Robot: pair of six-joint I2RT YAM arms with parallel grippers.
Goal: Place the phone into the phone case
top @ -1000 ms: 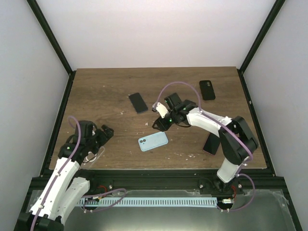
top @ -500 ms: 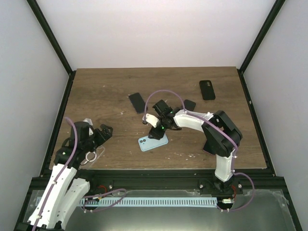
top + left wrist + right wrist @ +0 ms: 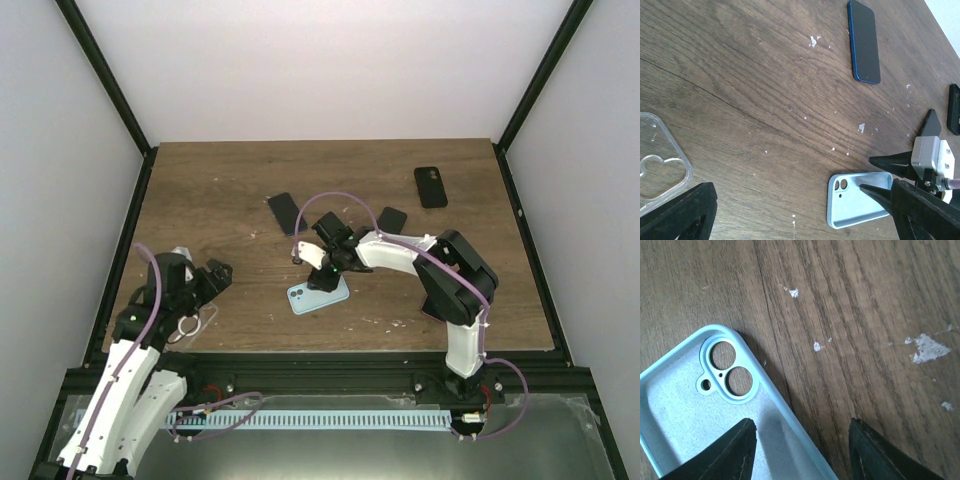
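Right wrist shows right claw point(image 3: 800, 426) half open, straddling the phone case point(image 3: 685, 400) rim.

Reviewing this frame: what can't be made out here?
- Right wrist view: the blue case runs off the left and bottom edges. Whether the right gripper touches its wall is unclear.
- Left wrist view: the clear case is cut off by the left edge.
- Top view: the dark slab beside the right arm is too small to call phone or case.

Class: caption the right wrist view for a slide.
Open right end effector straddling an edge of the empty light-blue case on the wooden table.
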